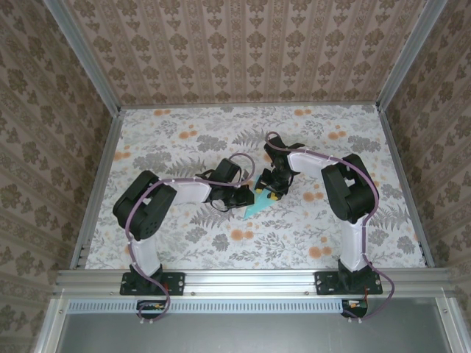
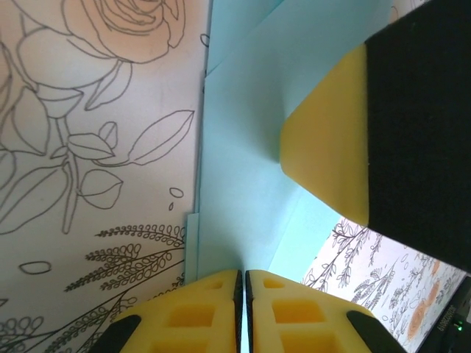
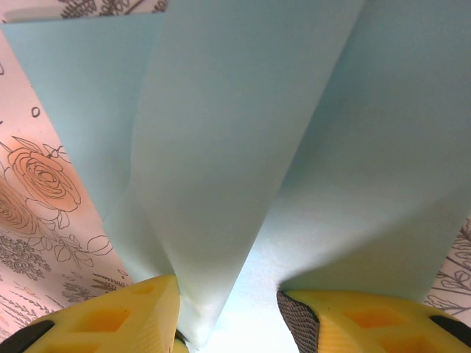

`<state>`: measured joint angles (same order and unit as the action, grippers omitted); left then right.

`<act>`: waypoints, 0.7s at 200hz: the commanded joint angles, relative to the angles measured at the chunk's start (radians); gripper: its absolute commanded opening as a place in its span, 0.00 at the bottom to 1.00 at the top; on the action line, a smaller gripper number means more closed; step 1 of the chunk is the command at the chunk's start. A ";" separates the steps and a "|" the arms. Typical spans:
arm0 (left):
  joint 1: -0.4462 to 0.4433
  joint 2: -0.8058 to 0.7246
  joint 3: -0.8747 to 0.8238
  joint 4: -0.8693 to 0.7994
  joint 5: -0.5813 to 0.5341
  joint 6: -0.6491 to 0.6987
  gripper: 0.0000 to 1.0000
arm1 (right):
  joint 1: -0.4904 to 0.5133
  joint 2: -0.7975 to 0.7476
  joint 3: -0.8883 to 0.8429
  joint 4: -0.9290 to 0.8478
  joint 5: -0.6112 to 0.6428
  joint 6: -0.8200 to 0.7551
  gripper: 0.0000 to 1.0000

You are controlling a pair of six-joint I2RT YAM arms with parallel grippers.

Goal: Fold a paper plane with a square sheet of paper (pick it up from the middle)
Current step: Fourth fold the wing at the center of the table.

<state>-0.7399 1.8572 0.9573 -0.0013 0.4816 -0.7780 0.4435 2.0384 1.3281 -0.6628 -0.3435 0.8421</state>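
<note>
Item: turquoise paper [image 1: 257, 204], folded to a point, lying at the middle of the floral table [image 1: 169, 140] between the two arms.
Left end effector [image 2: 241, 283]: yellow pads closed together on the paper's near edge.
Right end effector [image 3: 228, 309]: fingers roughly half apart, astride a raised fold. The fold touches one finger; the other finger's pad [image 2: 324, 147] rests on the sheet.

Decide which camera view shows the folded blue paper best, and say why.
The right wrist view: the paper is close, its raised fold and layers plain. The left wrist view shows a flatter stretch with one crease. The top view shows it small, pointed and far off.
</note>
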 commanded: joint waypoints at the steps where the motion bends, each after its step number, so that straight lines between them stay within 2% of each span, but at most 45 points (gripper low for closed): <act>1: -0.001 0.031 0.012 -0.085 -0.030 0.012 0.11 | 0.012 0.227 -0.138 -0.027 0.237 0.015 0.49; 38: -0.001 0.049 0.011 -0.129 -0.035 0.016 0.05 | 0.011 0.132 -0.125 -0.041 0.196 0.007 0.50; 96: 0.002 0.051 -0.018 -0.151 -0.053 0.012 0.00 | -0.010 -0.129 -0.053 -0.060 0.113 -0.091 0.53; 140: 0.004 0.057 -0.018 -0.154 -0.053 0.014 0.00 | -0.045 -0.265 -0.173 0.121 -0.017 -0.194 0.52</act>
<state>-0.7387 1.8664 0.9688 -0.0299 0.4770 -0.7780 0.4118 1.8477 1.2194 -0.6277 -0.3008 0.7341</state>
